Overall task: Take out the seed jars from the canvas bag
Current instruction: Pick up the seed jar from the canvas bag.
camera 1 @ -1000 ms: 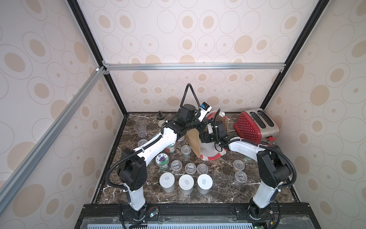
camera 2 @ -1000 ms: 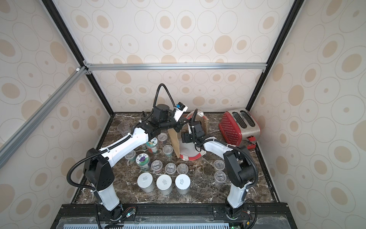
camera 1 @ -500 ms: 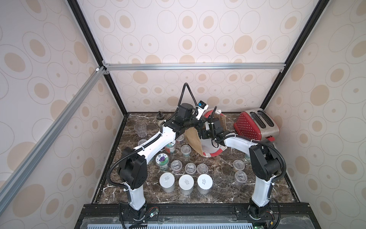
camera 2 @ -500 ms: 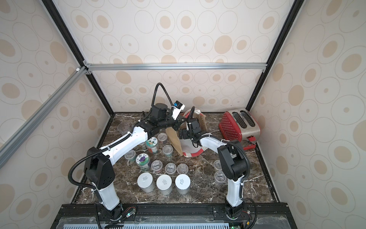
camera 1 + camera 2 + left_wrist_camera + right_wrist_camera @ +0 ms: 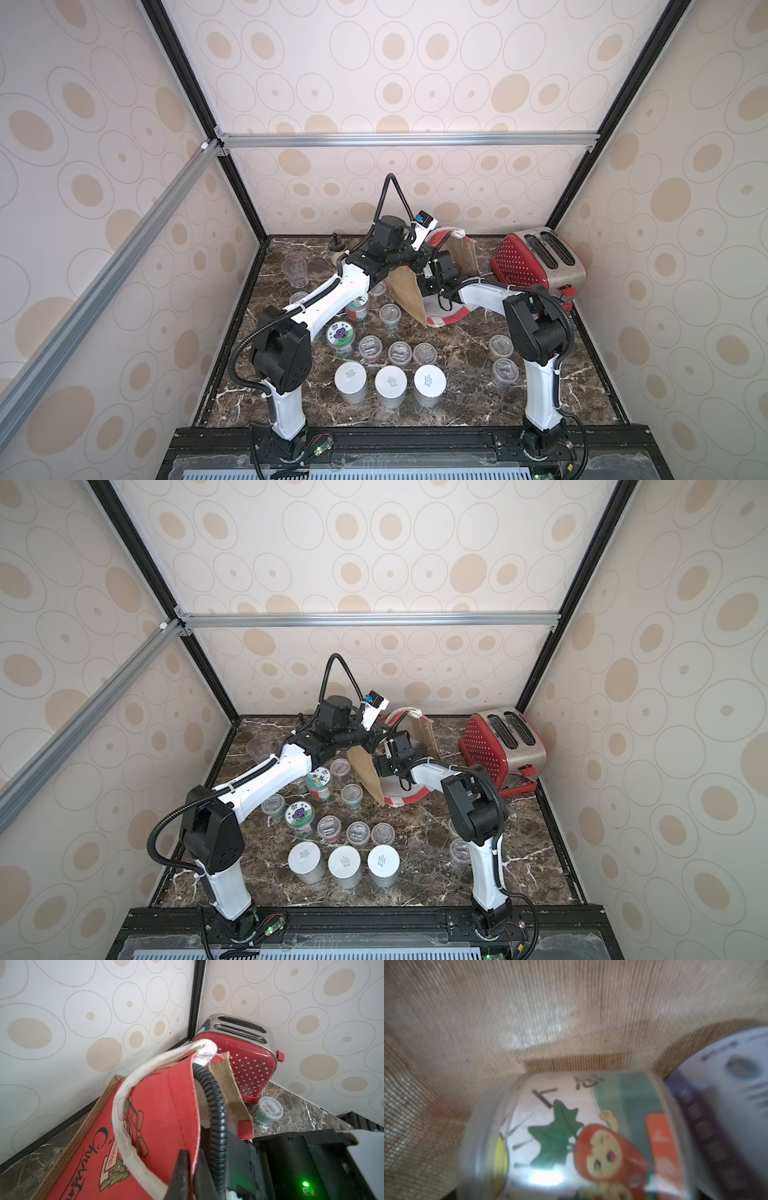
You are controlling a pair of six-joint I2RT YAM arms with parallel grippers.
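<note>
The canvas bag lies tipped on its side at the back of the table, also in a top view. My left gripper is shut on the edge of its red panel, holding the mouth up. My right arm's wrist reaches into the bag, and its fingers are hidden inside. The right wrist view is filled by a seed jar with a cartoon label lying on the jute, with a white-lidded jar beside it. Several seed jars stand on the table: white-lidded ones, a flower-lidded one and short clear ones.
A red dotted toaster stands in the back right corner, with a short jar near its foot. A clear tumbler and a black-knobbed shaker stand at the back left. Two short jars sit by the right arm's base.
My right wrist has moved left and deeper into the bag's mouth. My left gripper has shifted slightly left and keeps its hold on the red panel.
</note>
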